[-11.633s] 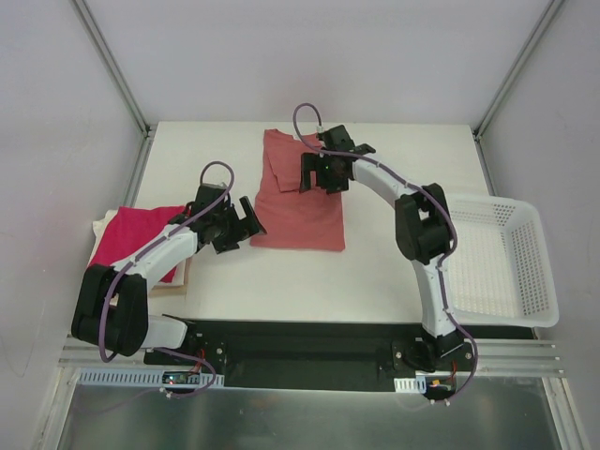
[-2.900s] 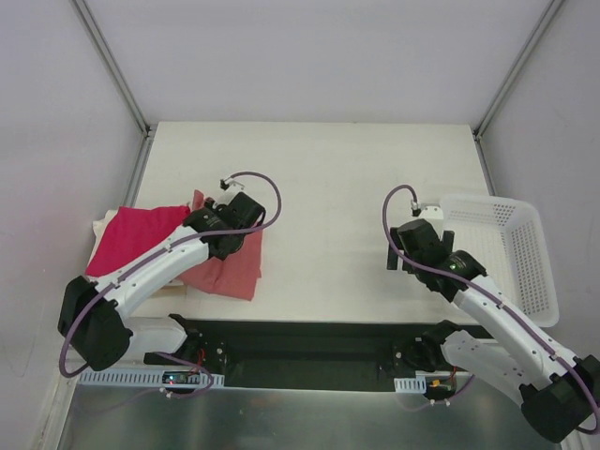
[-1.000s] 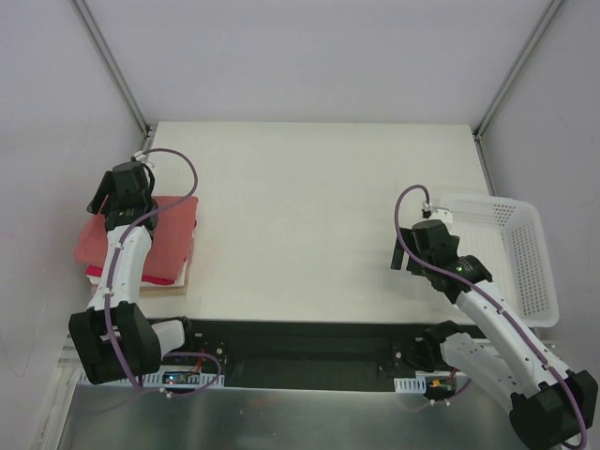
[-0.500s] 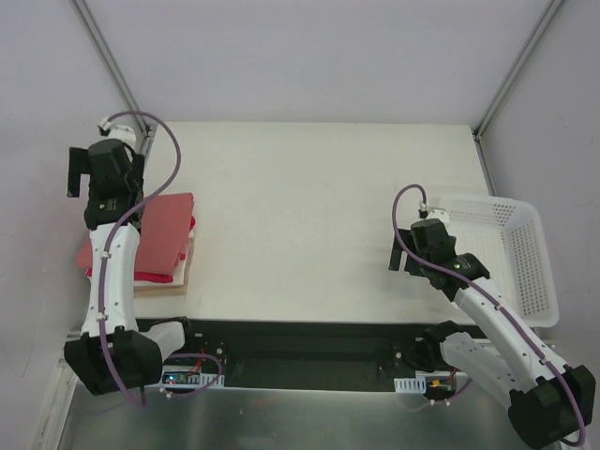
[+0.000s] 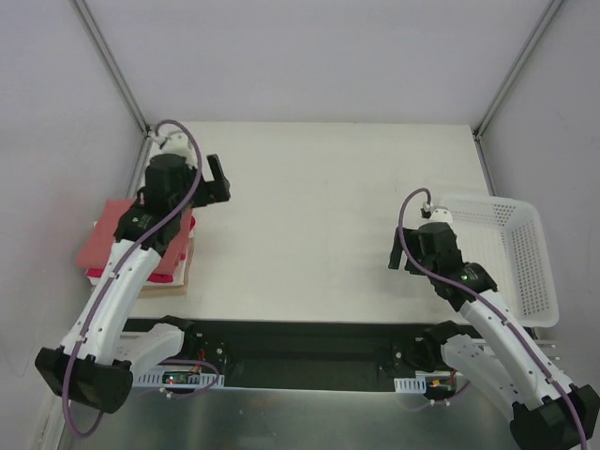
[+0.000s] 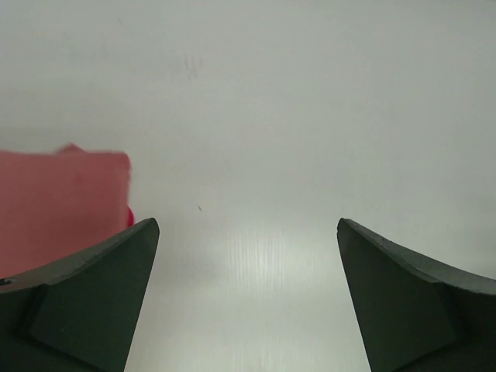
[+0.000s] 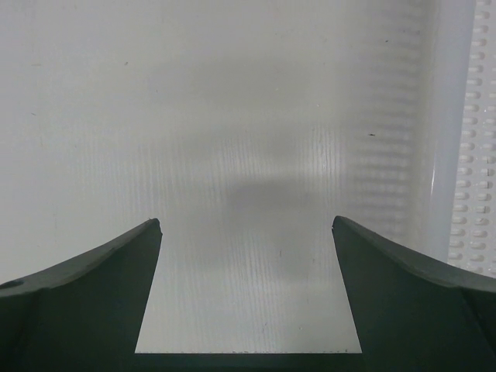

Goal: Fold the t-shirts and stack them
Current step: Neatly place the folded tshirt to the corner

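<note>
Left arm has swung in off the far-left edge over the last half second. The left gripper [image 5: 214, 180] now hangs over bare table [image 5: 319, 206] just right of the pile, fingers spread, nothing in them. Right gripper [image 5: 397, 256] has barely shifted; it's also wide apart and empty, parked beside the basket [image 5: 530, 281].

Salmon shirt [image 5: 111, 225] lies folded on top of the stack at the table's left side, magenta shirt [image 5: 167, 266] peeking out underneath. No loose shirt visible anywhere, so this looks like the retreat after the last placement.

To do it well, lift the left arm up and away toward centre; its fingers are well above the salmon shirt and clear of the fold.

Room-wise, mid-table is wide open. The stack sits tight against the left edge and frame post, and the right arm has the basket wall close by.
</note>
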